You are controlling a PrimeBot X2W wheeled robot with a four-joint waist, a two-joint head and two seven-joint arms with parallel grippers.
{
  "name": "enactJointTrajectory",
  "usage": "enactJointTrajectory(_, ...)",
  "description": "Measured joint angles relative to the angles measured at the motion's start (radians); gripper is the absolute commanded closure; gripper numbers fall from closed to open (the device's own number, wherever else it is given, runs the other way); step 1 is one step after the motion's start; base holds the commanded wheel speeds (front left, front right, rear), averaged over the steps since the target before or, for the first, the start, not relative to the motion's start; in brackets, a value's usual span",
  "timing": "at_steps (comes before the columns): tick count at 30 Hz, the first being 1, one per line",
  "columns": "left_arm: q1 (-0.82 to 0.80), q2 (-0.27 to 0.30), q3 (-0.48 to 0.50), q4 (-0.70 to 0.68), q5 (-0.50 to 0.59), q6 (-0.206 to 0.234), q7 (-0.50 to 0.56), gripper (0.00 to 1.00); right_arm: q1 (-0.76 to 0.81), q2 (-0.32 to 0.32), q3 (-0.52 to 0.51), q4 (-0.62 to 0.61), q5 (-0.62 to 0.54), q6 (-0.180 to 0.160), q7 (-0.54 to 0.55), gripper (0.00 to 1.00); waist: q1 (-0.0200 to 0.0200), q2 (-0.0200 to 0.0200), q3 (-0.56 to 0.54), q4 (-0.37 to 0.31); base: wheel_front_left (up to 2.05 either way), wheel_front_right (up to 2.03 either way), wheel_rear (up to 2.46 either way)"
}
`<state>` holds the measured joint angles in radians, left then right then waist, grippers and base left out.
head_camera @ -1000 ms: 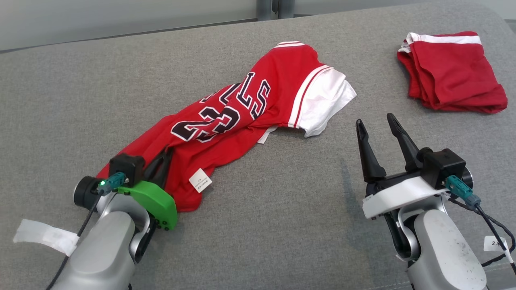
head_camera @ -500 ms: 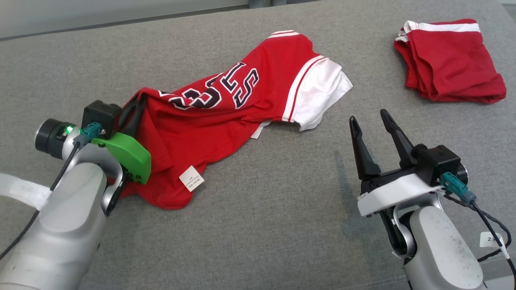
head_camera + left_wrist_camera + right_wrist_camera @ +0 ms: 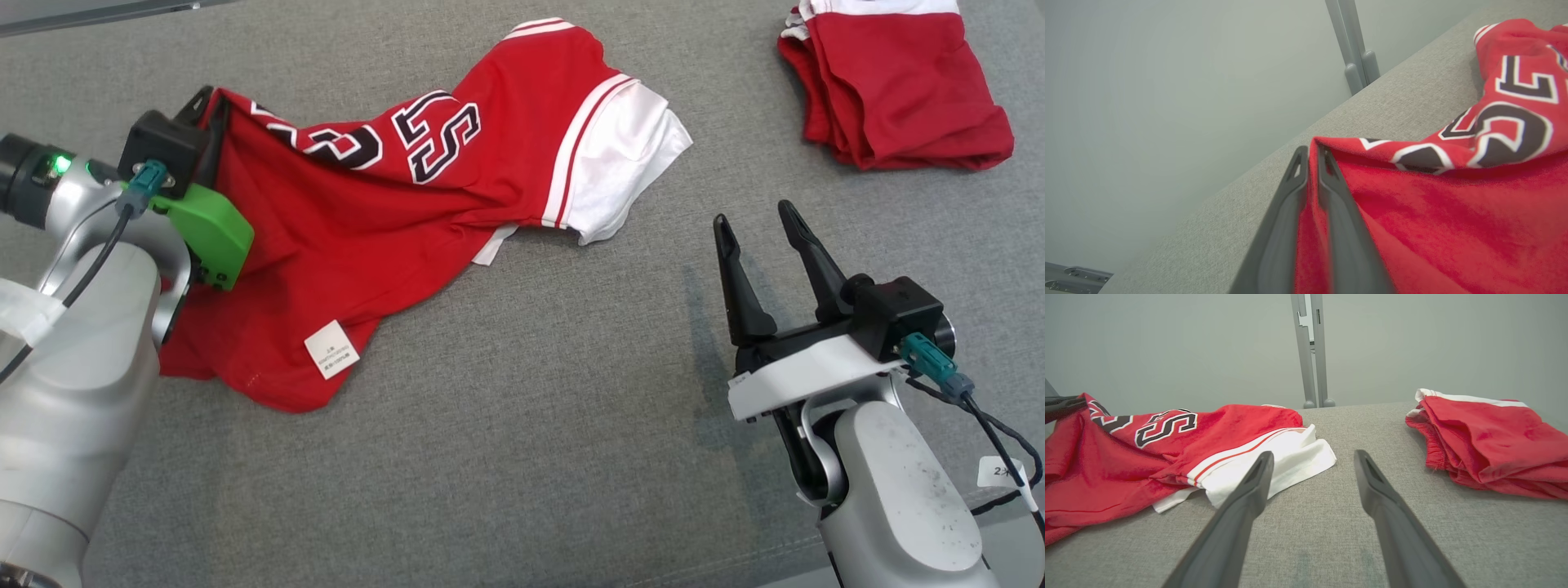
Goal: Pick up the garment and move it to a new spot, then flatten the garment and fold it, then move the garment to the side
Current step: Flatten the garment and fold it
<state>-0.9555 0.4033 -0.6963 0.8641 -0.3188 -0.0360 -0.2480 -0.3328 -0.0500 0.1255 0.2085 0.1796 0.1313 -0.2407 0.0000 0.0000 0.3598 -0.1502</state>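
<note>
Closest in, around four o'clock in the head view, the right gripper [image 3: 752, 214] hangs over the grey cushion [image 3: 531, 457], fingers spread wide, nothing between them. Up at ten o'clock the left gripper [image 3: 1312, 152] has its fingers almost together, pinching the raised edge of the red jersey [image 3: 392, 212]. The jersey sprawls across to its white sleeve at one o'clock. Farthest out, at two o'clock, folded red shorts [image 3: 898, 90] lie well apart.

Bare grey surface [image 3: 522, 425] between jersey [image 3: 392, 220] and folded red clothing [image 3: 898, 90], free ahead of right gripper [image 3: 753, 214].
</note>
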Motion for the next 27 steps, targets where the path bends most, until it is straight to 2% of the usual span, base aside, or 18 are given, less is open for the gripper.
enactJointTrajectory(3,-0.035,-0.02,0.006,-0.001,0.008,0.023,-0.009,1.0,-0.007,0.0,0.002,0.003,-0.003,0.0,0.0,0.0,0.0,0.0,0.007,0.002,0.0,0.0,0.0)
enactJointTrajectory(4,-0.04,-0.027,0.007,0.0,0.008,0.027,-0.01,0.97,-0.01,0.0,0.005,0.003,-0.003,0.0,0.0,0.0,0.0,0.0,0.008,0.004,0.0,0.0,0.0)
enactJointTrajectory(5,-0.044,-0.034,0.009,0.005,0.009,0.033,-0.01,0.8,-0.013,0.0,0.009,0.004,-0.003,0.0,0.0,0.0,0.0,0.0,0.008,0.005,0.0,0.0,0.0)
enactJointTrajectory(6,-0.044,-0.042,0.017,0.017,0.005,0.04,-0.01,0.36,-0.016,0.0,0.013,0.006,-0.003,0.0,0.0,0.0,0.0,0.0,0.009,0.006,0.0,0.0,0.0)
enactJointTrajectory(7,-0.044,-0.048,0.021,0.034,-0.002,0.045,-0.012,0.0,-0.02,0.001,0.015,0.008,-0.003,0.0,0.0,0.0,0.0,0.0,0.009,0.006,0.0,0.0,0.0)
enactJointTrajectory(11,-0.043,-0.063,0.049,0.077,-0.031,0.055,-0.013,0.0,-0.023,0.0,0.017,0.012,0.0,0.0,0.0,0.0,0.0,0.0,0.008,0.008,0.0,0.0,0.0)
enactJointTrajectory(16,-0.029,-0.06,0.084,0.069,-0.057,0.056,-0.013,0.0,-0.021,0.0,-0.005,0.017,-0.007,0.0,-0.003,0.0,0.0,0.0,0.004,0.021,0.0,0.0,0.0)
enactJointTrajectory(21,0.051,-0.061,0.158,-0.013,-0.116,0.044,-0.014,0.0,-0.014,0.0,-0.018,0.023,-0.011,0.0,-0.003,0.0,0.0,0.0,-0.017,0.043,0.0,0.0,0.0)
enactJointTrajectory(27,0.243,-0.086,0.224,-0.159,-0.164,0.038,-0.014,0.0,0.004,0.001,-0.023,0.029,-0.011,0.0,-0.003,0.0,0.0,0.0,-0.056,0.077,0.0,0.0,0.0)
